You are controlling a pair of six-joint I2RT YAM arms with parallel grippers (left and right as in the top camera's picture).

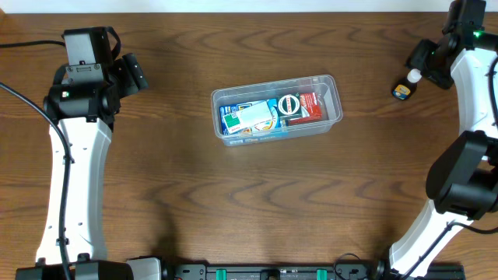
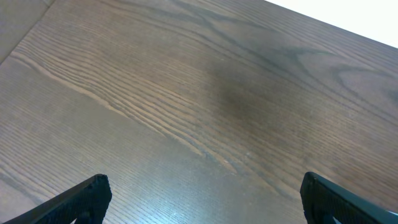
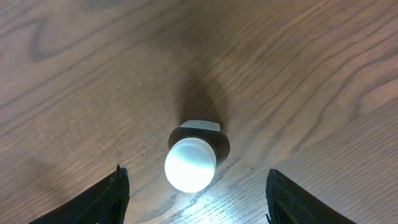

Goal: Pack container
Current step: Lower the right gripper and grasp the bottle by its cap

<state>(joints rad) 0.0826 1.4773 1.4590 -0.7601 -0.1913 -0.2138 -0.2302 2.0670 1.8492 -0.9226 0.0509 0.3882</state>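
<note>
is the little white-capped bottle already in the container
No, the white-capped bottle sits on the table, well off to the right of the container.

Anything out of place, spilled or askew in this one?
Nothing looks spilled or damaged. One small white-capped bottle stands on the table at its right side, outside the container, below and just ahead of the fingers of the open right hand; it looks upright. The container sits slightly skewed to the table edge, its boxes inside.
</note>
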